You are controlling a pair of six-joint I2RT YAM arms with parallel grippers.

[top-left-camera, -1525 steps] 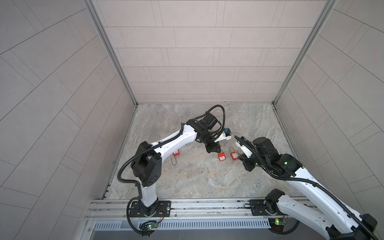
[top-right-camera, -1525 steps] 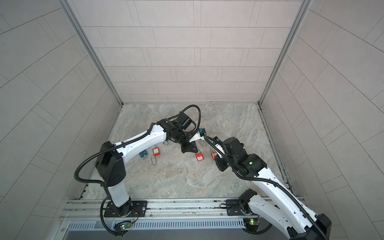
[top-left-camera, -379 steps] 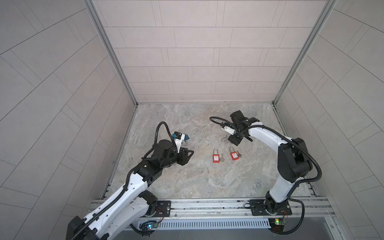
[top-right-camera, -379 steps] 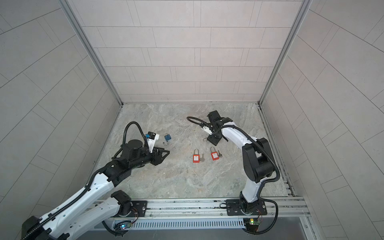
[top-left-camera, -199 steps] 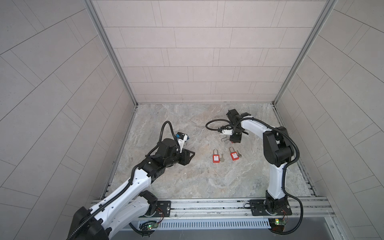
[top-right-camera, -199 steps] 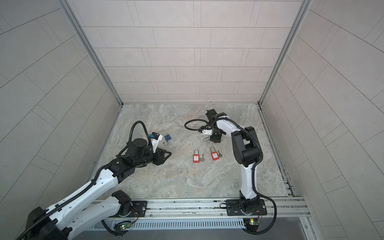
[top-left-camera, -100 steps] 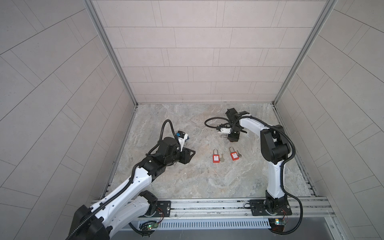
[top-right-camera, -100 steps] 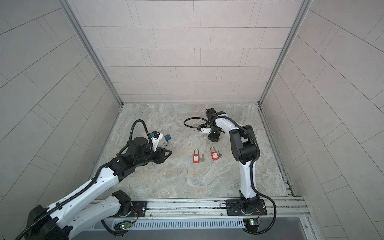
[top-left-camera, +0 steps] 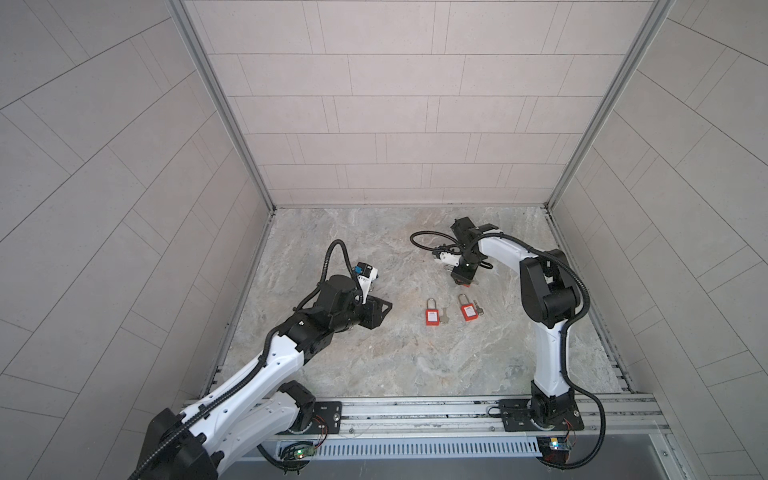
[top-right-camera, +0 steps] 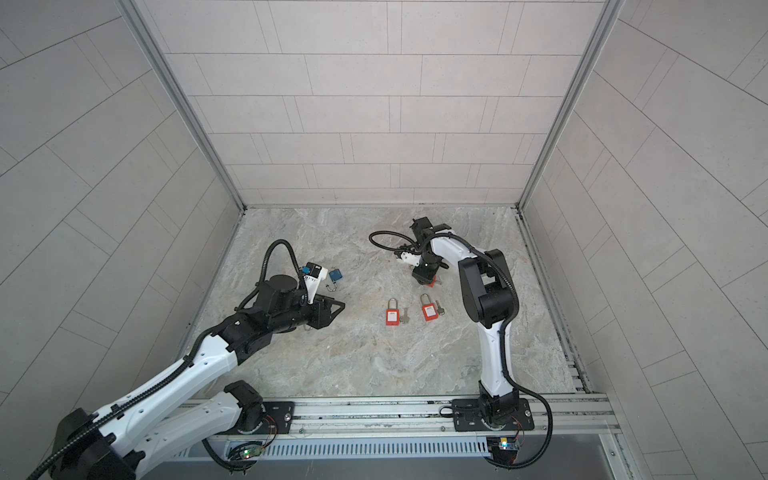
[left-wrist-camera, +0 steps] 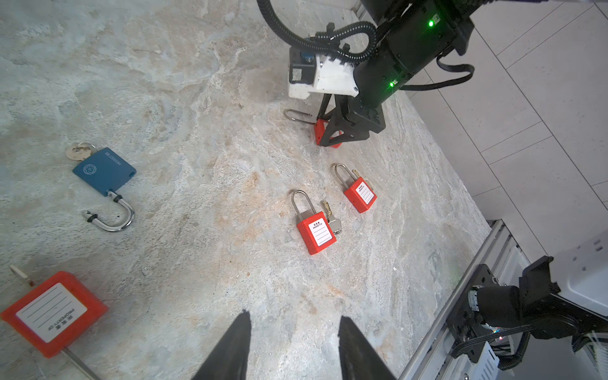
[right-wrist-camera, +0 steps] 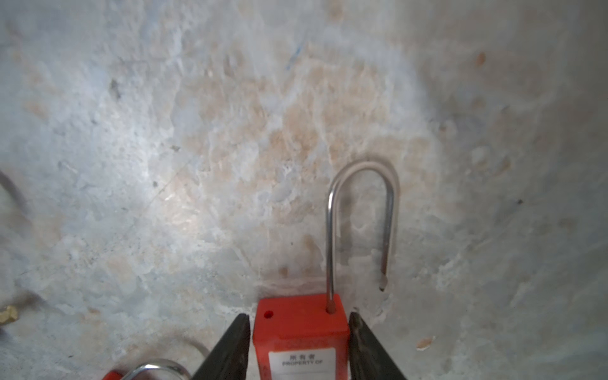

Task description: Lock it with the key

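Padlocks lie spread over the marbled desk point(top-left-camera: 415, 365) in both top views. At the far right, the right end effector point(top-left-camera: 462, 277) points down onto a red padlock point(top-left-camera: 466, 284) that is mostly hidden beneath it. Nearer, at the middle, a second red padlock point(top-left-camera: 432, 316) and a third red padlock point(top-left-camera: 468, 311) lie side by side, each with a key point(top-left-camera: 444, 319) just to its right. The left end effector point(top-left-camera: 380, 309) hangs over the left of the desk. In a top view, a blue padlock point(top-right-camera: 336, 274) lies just beyond it.

From the left wrist, that end effector's fingers point(left-wrist-camera: 237, 348) stand apart with nothing between them. The blue padlock's shackle is swung open and a brass key point(left-wrist-camera: 77, 152) sits in its body. A fourth red padlock point(left-wrist-camera: 52, 312) lies near it.

From the right wrist, the fingers point(right-wrist-camera: 233, 345) press both sides of the red padlock's body, gripping it. Its shackle point(right-wrist-camera: 362, 210) has its free leg out of the hole, so it is unlocked.
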